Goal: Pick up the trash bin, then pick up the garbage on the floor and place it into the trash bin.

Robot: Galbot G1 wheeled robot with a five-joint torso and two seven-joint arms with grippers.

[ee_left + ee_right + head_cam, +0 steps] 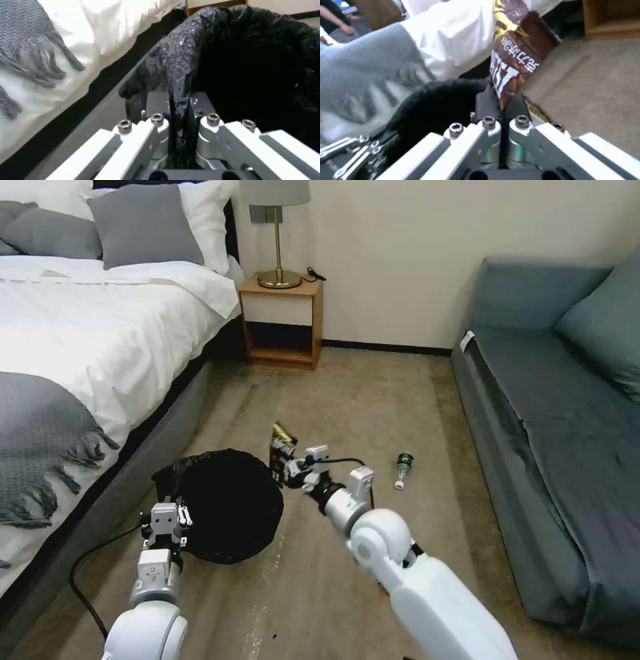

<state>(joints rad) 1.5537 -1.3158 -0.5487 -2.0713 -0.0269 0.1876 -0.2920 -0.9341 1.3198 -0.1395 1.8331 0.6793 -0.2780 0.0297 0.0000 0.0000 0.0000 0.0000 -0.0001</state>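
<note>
— Black plastic is what the left gripper [180, 110] pinches: its two fingers are closed on the rim of the trash bin [230, 503], with the crinkled liner bag squeezed between them. The bin hangs off the floor, tilted, with its mouth turned toward the right arm, just beside the bed [80, 353].

— And the right gripper [288, 459]?

— It is clenched on the lower corner of a brown and gold snack wrapper [516, 57]. The wrapper stands up from the fingers, at the edge of the bin's mouth, on the side away from the bed.

— So which step is this?

— I judge it is the placing step for this one piece of garbage. The bin is already picked up, and the wrapper is carried to it but not yet inside.

— What does the next move ask for?

— The wrapper must come over the dark opening, not over the rim, before the fingers release, or it can slide down outside the bag. The left arm should keep the bin steady.

— Is other garbage left?

— A small clear bottle [403, 469] with a green label lies on the carpet [373, 400], well apart from the bin, toward the sofa [553, 447].
</note>
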